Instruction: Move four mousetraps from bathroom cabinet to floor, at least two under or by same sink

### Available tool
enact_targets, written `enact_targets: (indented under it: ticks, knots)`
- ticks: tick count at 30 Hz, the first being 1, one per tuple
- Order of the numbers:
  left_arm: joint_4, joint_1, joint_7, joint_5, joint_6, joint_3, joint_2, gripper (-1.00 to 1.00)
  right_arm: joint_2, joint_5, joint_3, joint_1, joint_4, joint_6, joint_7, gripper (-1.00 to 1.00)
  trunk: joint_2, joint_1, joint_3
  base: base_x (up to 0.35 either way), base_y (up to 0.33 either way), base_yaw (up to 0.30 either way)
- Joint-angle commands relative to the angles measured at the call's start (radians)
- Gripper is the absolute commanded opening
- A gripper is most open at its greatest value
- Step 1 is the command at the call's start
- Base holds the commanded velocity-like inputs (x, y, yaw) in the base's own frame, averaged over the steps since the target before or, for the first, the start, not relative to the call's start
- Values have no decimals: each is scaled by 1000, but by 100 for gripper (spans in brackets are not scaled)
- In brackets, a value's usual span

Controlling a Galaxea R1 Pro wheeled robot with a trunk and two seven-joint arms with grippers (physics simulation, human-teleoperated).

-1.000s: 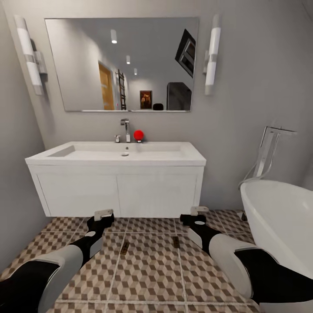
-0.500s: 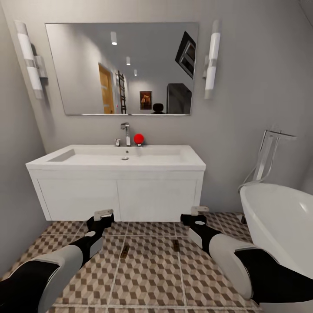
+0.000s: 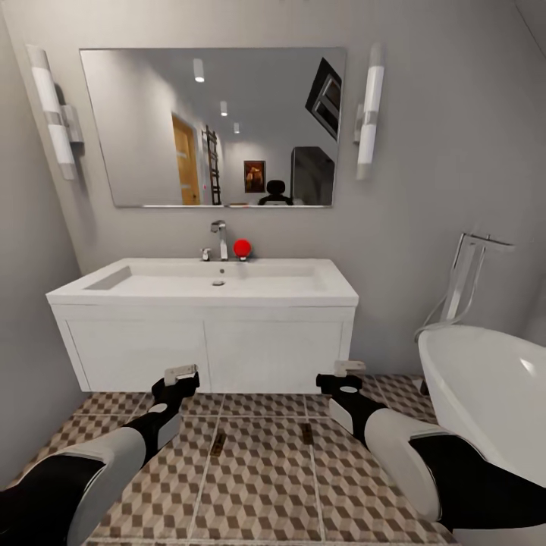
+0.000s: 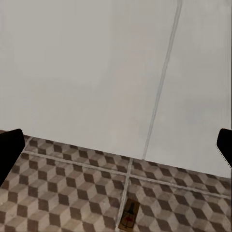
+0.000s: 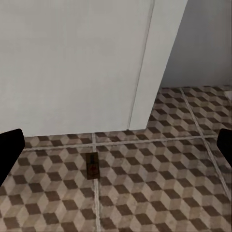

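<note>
The sink [image 3: 203, 292], a long white wall-hung block with a chrome tap [image 3: 220, 237], serves as the reference point. Two mousetraps lie flat on the bathroom floor [image 3: 265, 485] in front of it, clear of its underside. The left mousetrap [image 3: 218, 445] rests along a grout line before the sink's door seam. The right mousetrap [image 3: 306, 433] lies before the sink's right end.

The left gripper [image 3: 180, 375] hangs in front of the sink's lower edge, above the floor, beside and apart from the left mousetrap. In the left wrist view its dark fingertips [image 4: 10, 150] stand at the frame's opposite edges: jaws spread wide, holding nothing, with that mousetrap [image 4: 129, 217] on the tiles between them.

The right gripper [image 3: 347, 371] hangs before the sink's right corner. Its fingertips [image 5: 9, 147] likewise sit far apart in the right wrist view, nothing clamped, touching nothing; the other mousetrap [image 5: 92, 166] lies on the floor below.

A bathtub [image 3: 485, 394] stands right of the sink; a mirror [image 3: 212, 125] hangs above it.
</note>
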Motion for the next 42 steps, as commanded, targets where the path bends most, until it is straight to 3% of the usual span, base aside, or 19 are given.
enact_targets:
  ticks: [1,11,34,42]
  knots:
    - [1,-1,3,12,-2,-9,-1,100,0,-5,5,-1,3,-5,-4,100,7,-4,2,0,0,0]
    - [0,-1,2,35,-2,-9,0,100,-1,-3,6,12,3,1,-1,100,77,-42,33,0,0,0]
    - [1,-1,0,40,8,-9,3,100,-1,15,10,49,3,0,2,100,238,-131,106,0,0,0]
    - [1,-1,-12,40,42,-10,3,100,-1,16,10,49,3,1,-1,100,294,-161,131,0,0,0]
